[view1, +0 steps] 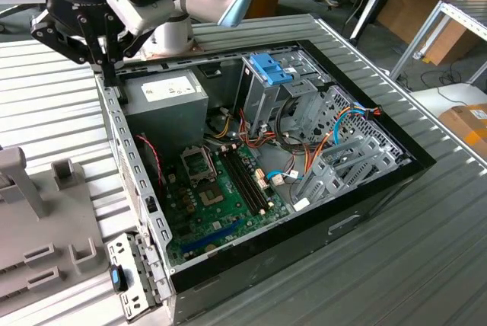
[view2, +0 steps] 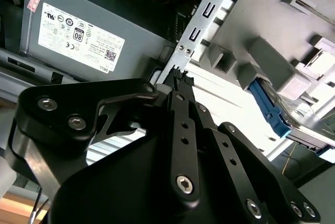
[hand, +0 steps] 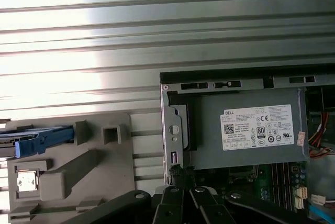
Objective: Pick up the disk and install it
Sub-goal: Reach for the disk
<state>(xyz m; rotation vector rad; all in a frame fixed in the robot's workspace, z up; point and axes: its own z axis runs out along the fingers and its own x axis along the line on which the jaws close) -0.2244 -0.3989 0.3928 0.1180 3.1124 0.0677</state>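
— Where are the black fingers (view1: 109,67) (view2: 180,85) of the arm being held?

— They are being held pointing down over the back corner of the open black computer case (view1: 346,223). They are just beside the big grey metal power box (view1: 169,99) with the white label.

— How are the fingers being held?

— They are being pressed together, tip to tip. Nothing is being gripped between them.

— And where is the flat grey metal disk with the bright blue plastic rails (hand: 36,138) (view2: 272,113) being shown?

— It is being held in a light grey plastic holder (hand: 94,174). The holder is being carried by the ribbed metal worktop (hand: 157,25), outside the case. In both wrist views the disk is being shown at the holder's edge, well apart from the fingers. It is not being touched by them.

— What is being shown inside the case?

— A green circuit board (view1: 221,196) is being shown on its floor. A blue plastic latch (view1: 268,67) is being carried on top of an upright metal cage (view1: 262,105), with coloured wires (view1: 338,128) near it.
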